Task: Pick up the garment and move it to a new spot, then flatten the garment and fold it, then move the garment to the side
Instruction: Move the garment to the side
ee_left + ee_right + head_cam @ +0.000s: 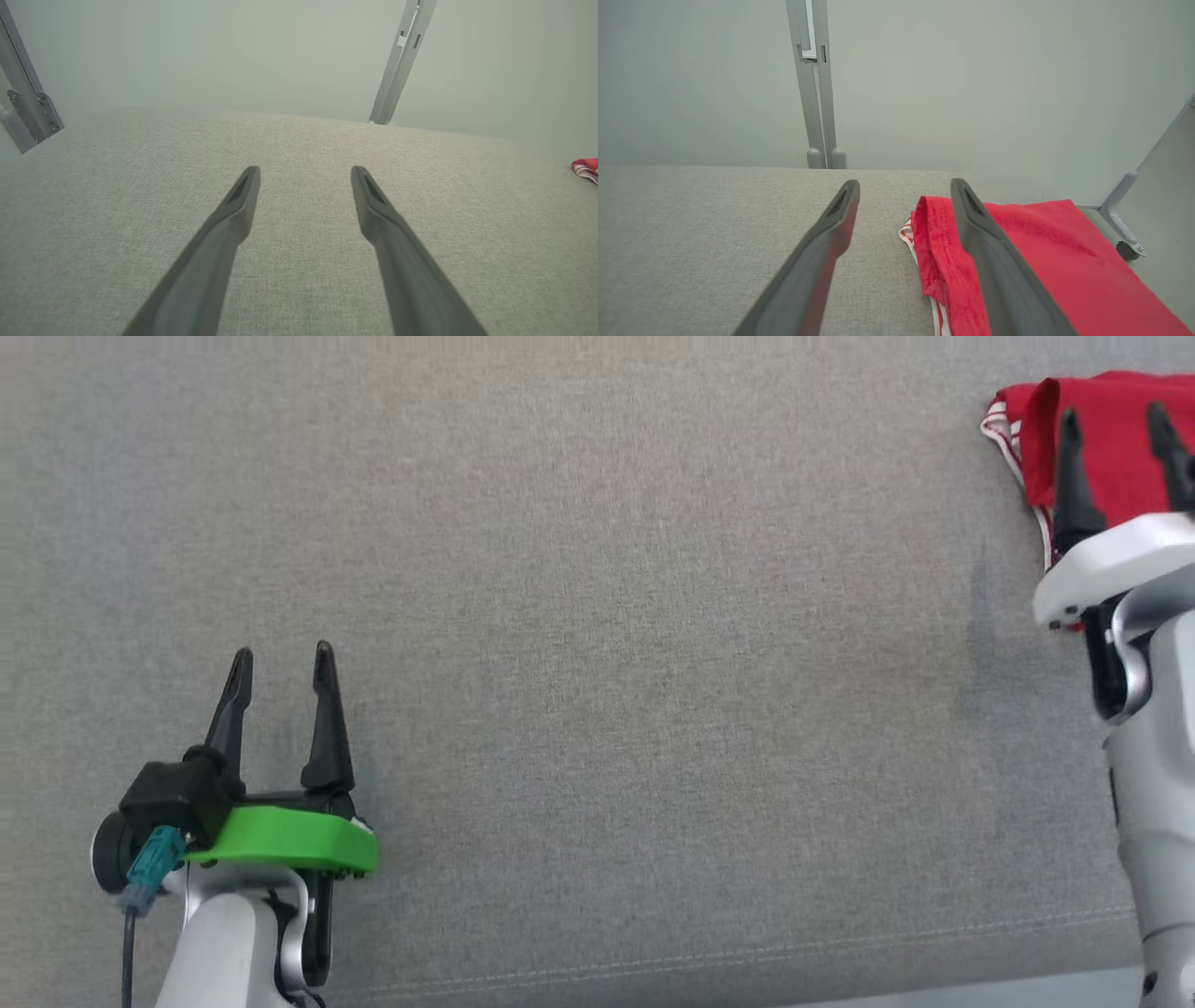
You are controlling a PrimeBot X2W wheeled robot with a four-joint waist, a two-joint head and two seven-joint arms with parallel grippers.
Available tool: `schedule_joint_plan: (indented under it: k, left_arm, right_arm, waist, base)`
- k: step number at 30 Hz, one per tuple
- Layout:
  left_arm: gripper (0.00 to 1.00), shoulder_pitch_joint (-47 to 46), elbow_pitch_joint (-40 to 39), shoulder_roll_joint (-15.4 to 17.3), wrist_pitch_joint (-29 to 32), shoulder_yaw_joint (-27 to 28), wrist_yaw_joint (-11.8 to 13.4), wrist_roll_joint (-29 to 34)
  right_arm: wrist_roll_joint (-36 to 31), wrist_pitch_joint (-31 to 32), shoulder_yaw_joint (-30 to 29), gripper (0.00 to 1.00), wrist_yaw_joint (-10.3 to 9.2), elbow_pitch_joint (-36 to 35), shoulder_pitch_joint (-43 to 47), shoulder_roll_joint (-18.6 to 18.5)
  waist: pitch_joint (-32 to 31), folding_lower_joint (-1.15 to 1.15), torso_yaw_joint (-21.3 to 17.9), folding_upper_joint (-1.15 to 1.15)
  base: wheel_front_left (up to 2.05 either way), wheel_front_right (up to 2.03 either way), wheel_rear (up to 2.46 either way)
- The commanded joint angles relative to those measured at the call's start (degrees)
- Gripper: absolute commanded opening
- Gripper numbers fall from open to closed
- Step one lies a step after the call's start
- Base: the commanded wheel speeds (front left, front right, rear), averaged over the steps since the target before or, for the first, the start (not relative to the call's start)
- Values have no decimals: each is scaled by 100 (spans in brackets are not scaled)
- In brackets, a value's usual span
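**Red garment at the table's far right, both pincers open**

The red garment lay at the far right of the grey cloth-covered table, close to its right edge. It sat fairly flat, with its left edge bunched into a raised fold. A strip of red-and-white striped trim peeked out from under that fold.

The right pincer was over the garment's left part with its two dark fingers spread wide and nothing between them. From the wrist camera on that arm, one finger crossed in front of the red cloth near the fold and the other stood over bare grey table to the left of it. I could not tell whether either fingertip touched the cloth.

The left pincer was at the near left, well apart from the garment, with a green plate at the base of its fingers. Its fingers were also spread, holding nothing, with plain grey table beneath them.

Beyond the far edge of the table stood a grey metal post against a pale wall.
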Motion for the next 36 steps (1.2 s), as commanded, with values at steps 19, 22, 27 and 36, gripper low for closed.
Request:
schedule_joint_plan:
  k: [19,22,27,36]
  left_arm:
    - [100,877,559,32,-22,195,110,-292]
    - [100,973,596,51,-47,159,65,-189]
    - [100,1101,588,54,-57,164,54,-11]
    - [100,1279,394,-65,-55,384,61,196]
  right_arm:
    - [1266,-176,491,100,-8,-1298,2494,1070]
    - [1252,-89,685,100,-8,-1449,2718,1102]
    - [1017,85,790,100,-8,-1573,3036,1112]
    - [651,20,765,100,-8,-1652,3487,1135]
  waist:
    - [-1850,0,597,0]
    - [-1880,0,575,0]
    - [-1891,0,552,0]
    - [-1868,0,541,0]
  base:
    - [0,0,0]
    - [0,0,0]
    - [0,0,0]
    - [0,0,0]
